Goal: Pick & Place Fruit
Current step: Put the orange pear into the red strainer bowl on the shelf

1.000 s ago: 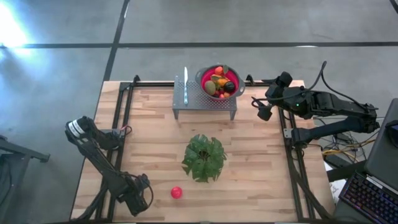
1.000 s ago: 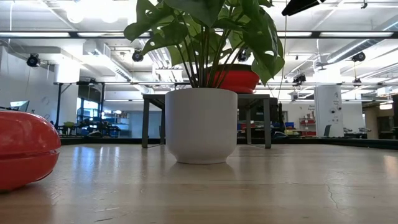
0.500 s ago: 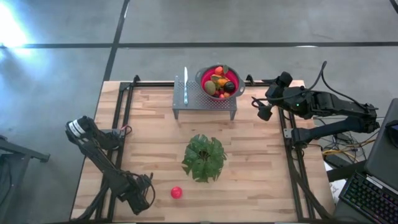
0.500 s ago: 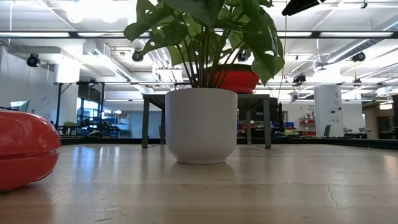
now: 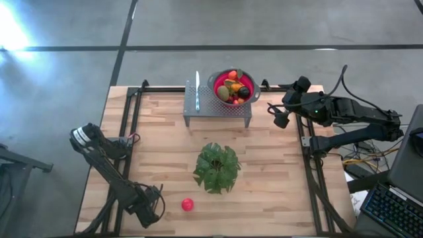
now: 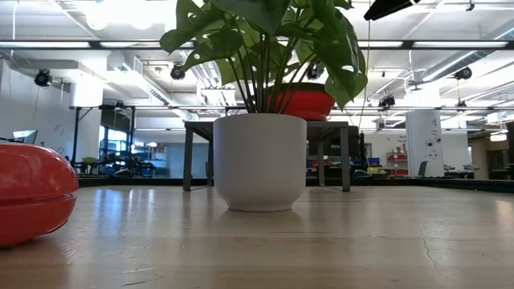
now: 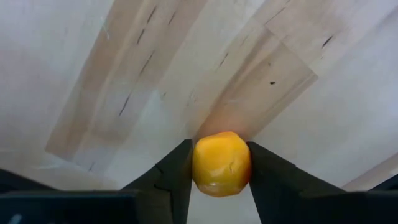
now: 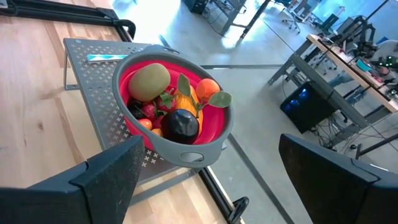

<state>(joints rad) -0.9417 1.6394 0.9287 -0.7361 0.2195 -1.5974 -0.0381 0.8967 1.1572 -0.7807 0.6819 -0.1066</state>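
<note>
My left gripper [image 5: 151, 207] is near the table's near-left corner, shut on a small yellow-orange fruit [image 7: 222, 163]. In the high view the gripper hides this fruit. A red fruit [image 5: 188, 204] lies on the table just right of it and looms at the left of the low view [image 6: 32, 193]. The other fruits fill the red colander bowl [image 5: 232, 86], which stands on a perforated metal stand [image 5: 211, 106] at the far edge. My right gripper [image 8: 217, 186] is open and hovers right of the bowl [image 8: 177, 112], touching nothing. My left gripper pinches the yellow-orange fruit by its two opposite sides [image 7: 198, 167] between the two fingers. The fingers point down at the tabletop. The fruit sits close above the wood; whether it rests on it I cannot tell.
A leafy plant in a white pot [image 5: 217, 167] stands mid-table, between the near fruits and the stand; it fills the middle of the low view [image 6: 259, 160]. A knife-like blade [image 5: 197, 91] lies on the stand left of the bowl. Black rails [image 5: 129, 125] run along both table sides.
My left gripper has closed on the yellow-orange fruit. The right arm, the bowl and the red fruit have stayed put.
</note>
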